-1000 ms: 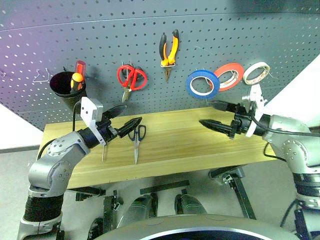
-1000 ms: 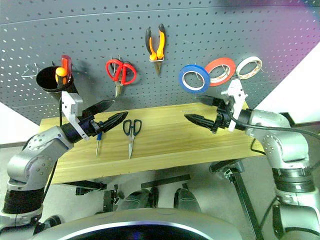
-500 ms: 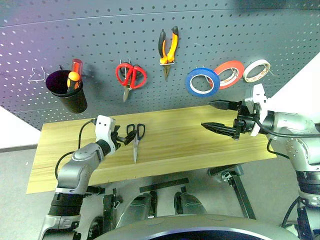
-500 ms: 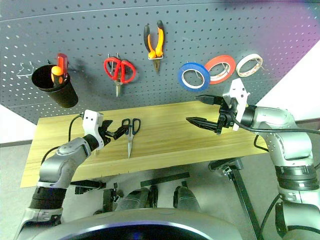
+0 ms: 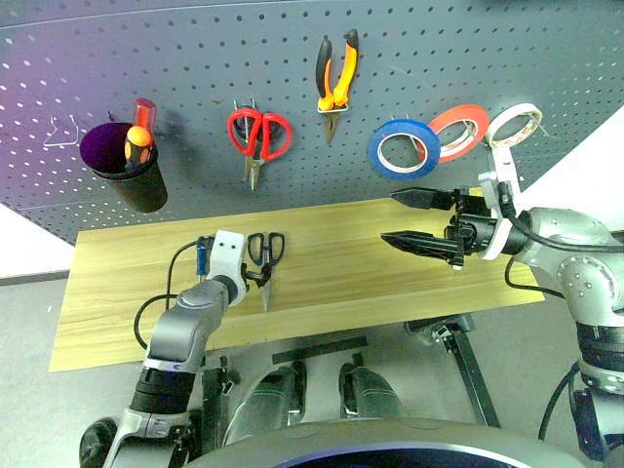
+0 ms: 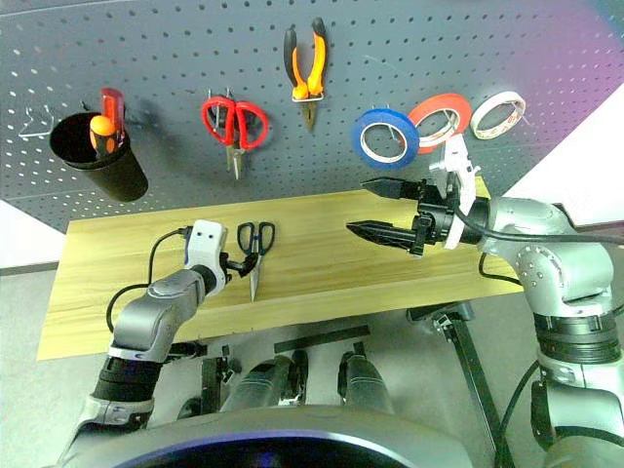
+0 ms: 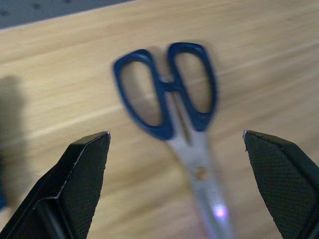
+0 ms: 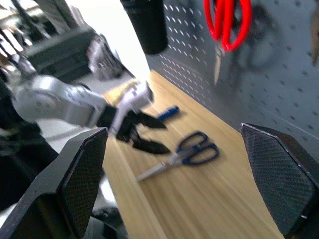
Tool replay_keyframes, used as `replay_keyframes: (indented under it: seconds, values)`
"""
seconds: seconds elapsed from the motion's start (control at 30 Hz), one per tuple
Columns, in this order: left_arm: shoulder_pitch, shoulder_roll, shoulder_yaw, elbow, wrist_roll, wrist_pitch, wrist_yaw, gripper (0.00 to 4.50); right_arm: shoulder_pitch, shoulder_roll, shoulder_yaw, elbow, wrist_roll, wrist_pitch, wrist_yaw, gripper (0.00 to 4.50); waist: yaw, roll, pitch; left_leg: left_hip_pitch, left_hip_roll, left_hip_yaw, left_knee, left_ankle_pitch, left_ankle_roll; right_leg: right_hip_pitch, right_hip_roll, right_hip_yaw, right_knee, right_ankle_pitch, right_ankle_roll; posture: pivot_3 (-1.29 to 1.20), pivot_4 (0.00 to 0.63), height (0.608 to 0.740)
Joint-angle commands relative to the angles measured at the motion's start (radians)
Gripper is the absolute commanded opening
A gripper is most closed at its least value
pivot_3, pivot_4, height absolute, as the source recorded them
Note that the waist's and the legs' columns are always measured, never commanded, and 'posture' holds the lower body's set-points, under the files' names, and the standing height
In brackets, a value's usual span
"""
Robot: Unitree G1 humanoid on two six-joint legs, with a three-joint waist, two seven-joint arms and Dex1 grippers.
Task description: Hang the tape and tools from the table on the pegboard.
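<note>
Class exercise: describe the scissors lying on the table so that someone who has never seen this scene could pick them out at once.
Start at the long light wooden table below the grey pegboard. Near its left half, just in front of the open left gripper, lie the dark-blue-handled scissors, loops toward the board and silver blades toward the near edge. The red-handled scissors hang on the board instead.

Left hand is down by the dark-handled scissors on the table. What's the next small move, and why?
Probably ease the left hand forward and down until its open fingers straddle the scissors, then close. The scissors lie flat on the table, apart from the fingers, centred in the gap in the wrist view. The pliers and blue tape already hang on the pegboard.
</note>
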Motion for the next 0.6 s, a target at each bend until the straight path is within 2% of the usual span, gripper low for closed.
replay_keyframes:
  seconds: [0.03,0.27,0.6]
  values:
    - [-0.007,0.004,-0.019,-0.05,0.011,0.084,0.007,4.5,-0.015,-0.018,-0.056,-0.012,0.033,-0.005,0.021,4.45,-0.001,0.001,0.001,0.0,0.0,0.0,0.0,0.0,0.0,0.0,0.0,0.0,0.0,0.0,0.0,-0.17,0.335,0.726]
    - [-0.02,0.001,-0.01,-0.025,0.023,0.156,0.015,4.5,0.011,-0.05,-0.049,-0.025,-0.019,-0.028,0.032,4.45,-0.004,0.002,0.014,0.0,0.0,0.0,0.0,0.0,0.0,0.0,0.0,0.0,0.001,0.0,0.0,-0.19,0.346,0.726]
    - [-0.094,-0.063,-0.03,0.094,0.041,0.143,0.018,4.5,-0.025,-0.125,-0.065,-0.008,0.028,0.024,0.14,4.45,-0.006,0.001,0.025,0.0,0.0,0.0,0.001,0.0,0.0,0.0,0.0,0.0,0.0,0.0,0.0,-0.21,0.357,0.726]
